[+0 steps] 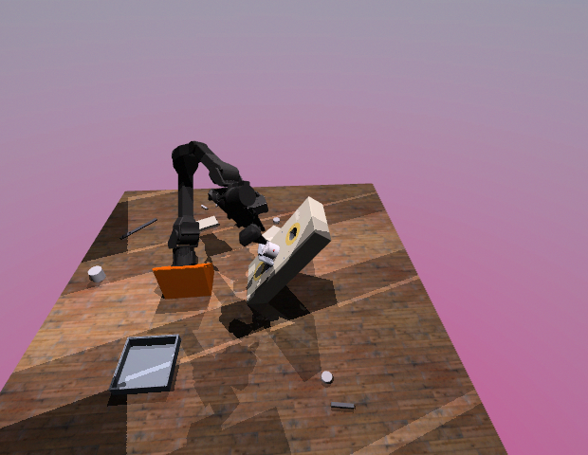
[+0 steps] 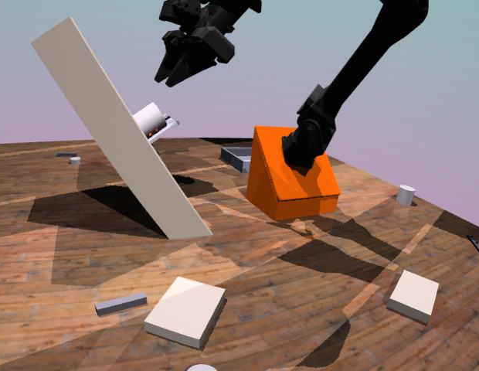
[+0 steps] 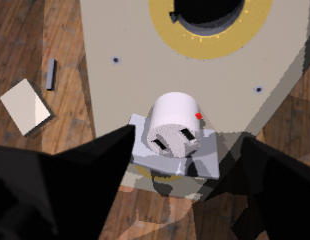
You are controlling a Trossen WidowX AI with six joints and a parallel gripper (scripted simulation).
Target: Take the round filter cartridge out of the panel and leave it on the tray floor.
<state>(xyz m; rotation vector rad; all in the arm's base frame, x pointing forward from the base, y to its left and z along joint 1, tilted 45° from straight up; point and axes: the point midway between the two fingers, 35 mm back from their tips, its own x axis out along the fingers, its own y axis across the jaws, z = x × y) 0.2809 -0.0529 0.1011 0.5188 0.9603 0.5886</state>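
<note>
The white filter cartridge (image 1: 270,250) (image 2: 148,117) (image 3: 175,112) lies out of its socket, on a pale bracket (image 3: 210,162) (image 2: 164,131) that juts from the tilted service panel (image 1: 310,220) (image 2: 112,120) (image 3: 115,30). Its two-slotted face points outward, and a red mark shows on its side. Above it, a yellow-ringed socket (image 3: 205,50) stands open and dark. My gripper (image 2: 163,82) (image 3: 188,137) is open and empty, above and out from the cartridge; in the wrist view its fingers stand either side of the cartridge without touching it. The tray (image 1: 150,356) (image 2: 232,157) is empty.
An orange base block (image 1: 186,283) (image 2: 263,183) stands between panel and tray. Pale blocks (image 2: 185,309) (image 2: 414,293), a grey bar (image 2: 120,304) and small white cylinders (image 1: 96,273) (image 1: 326,376) lie around. A second yellow ring (image 3: 157,175) shows partly under the bracket.
</note>
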